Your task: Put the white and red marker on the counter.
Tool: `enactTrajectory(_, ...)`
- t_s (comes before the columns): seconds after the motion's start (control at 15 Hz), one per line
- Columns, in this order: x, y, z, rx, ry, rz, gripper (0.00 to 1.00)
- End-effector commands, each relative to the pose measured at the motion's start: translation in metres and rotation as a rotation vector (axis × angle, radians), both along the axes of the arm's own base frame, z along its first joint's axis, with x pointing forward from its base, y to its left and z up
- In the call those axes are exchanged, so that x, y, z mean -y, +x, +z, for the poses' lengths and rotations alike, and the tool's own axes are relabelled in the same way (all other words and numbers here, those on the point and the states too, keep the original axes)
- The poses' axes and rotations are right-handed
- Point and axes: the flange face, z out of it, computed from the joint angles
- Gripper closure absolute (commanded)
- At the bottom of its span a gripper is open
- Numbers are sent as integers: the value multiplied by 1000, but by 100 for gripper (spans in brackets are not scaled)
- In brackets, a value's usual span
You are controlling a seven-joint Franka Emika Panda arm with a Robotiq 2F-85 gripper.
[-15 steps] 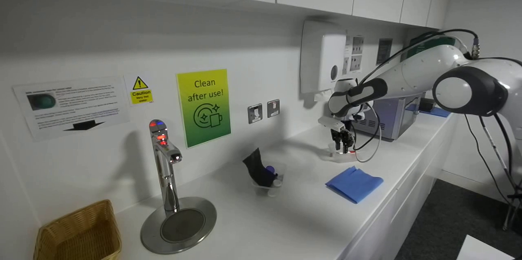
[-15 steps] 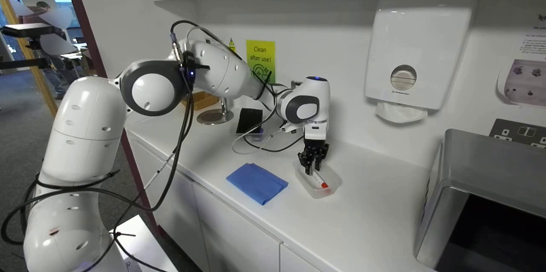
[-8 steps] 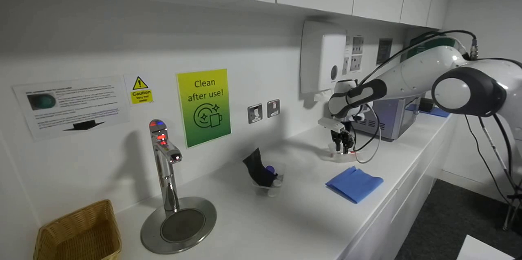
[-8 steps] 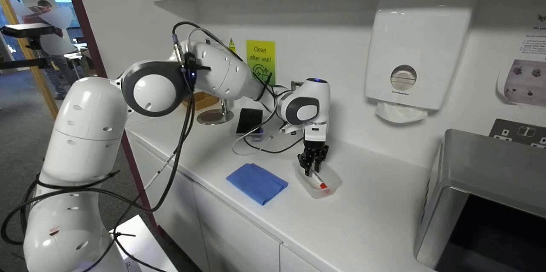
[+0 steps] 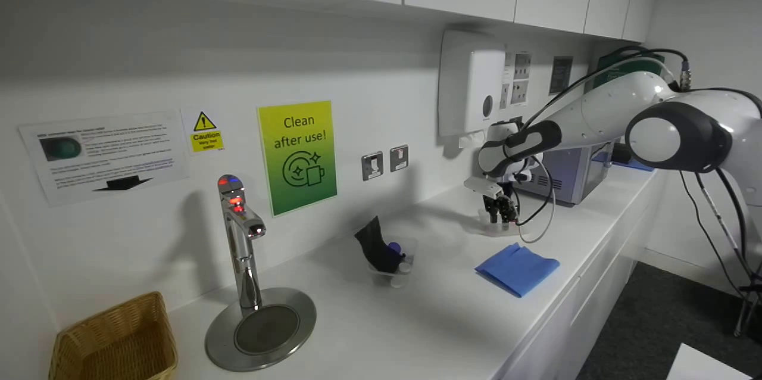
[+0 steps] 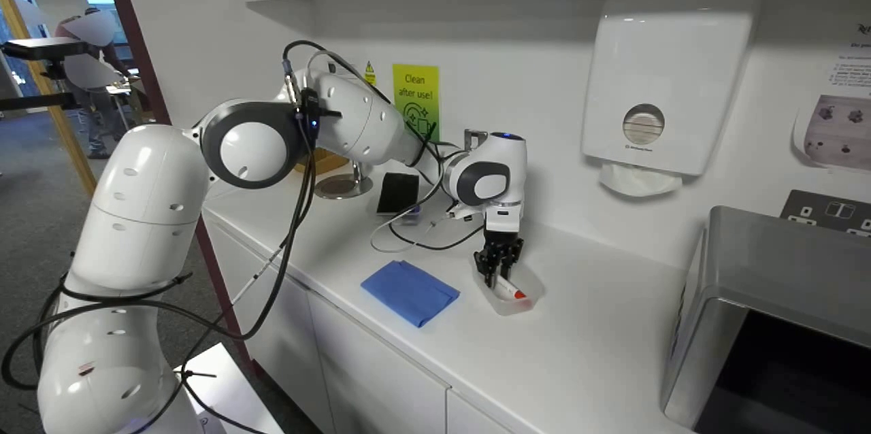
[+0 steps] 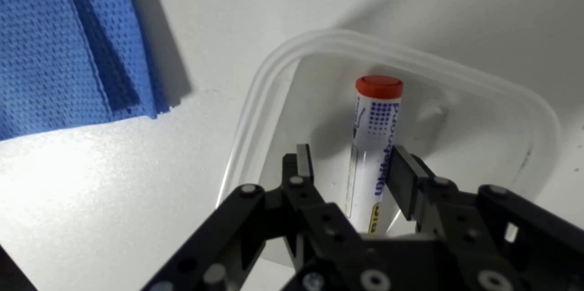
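Your close wrist view looks down past the claw [image 7: 353, 163]; both farther exterior views face it from opposite sides, sharing the countertop [image 6: 578, 325].

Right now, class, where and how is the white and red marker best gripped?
Probably by the white barrel, from above, closing across its long sides. The marker is slim and lies lengthwise between the parted fingers of the gripper; the translucent tub around it would hamper a low approach from the side.

The arm [image 6: 255, 152] crosses the front edge of the worktop [image 6: 599, 339], wrist [image 6: 503, 182] turned down; the gripper [image 7: 351, 162] hangs, jaws parted, between front and back edges.
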Motion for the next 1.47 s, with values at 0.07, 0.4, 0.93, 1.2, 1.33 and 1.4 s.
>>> enactTrajectory(0.07, 4, 1, 7, -14, 2, 11, 77)
enactTrajectory(0.4, 4, -1, 13, -2, -7, 7, 97)
enactTrajectory(0.93, 10, -11, 75, 103, -63, 6, 95)
enactTrajectory(1.2, 6, -12, 108, 145, -84, 13, 95)
enactTrajectory(1.33, 0, -7, 119, 159, -84, 28, 95)
enactTrajectory(1.4, -6, -2, 123, 163, -81, 40, 95)
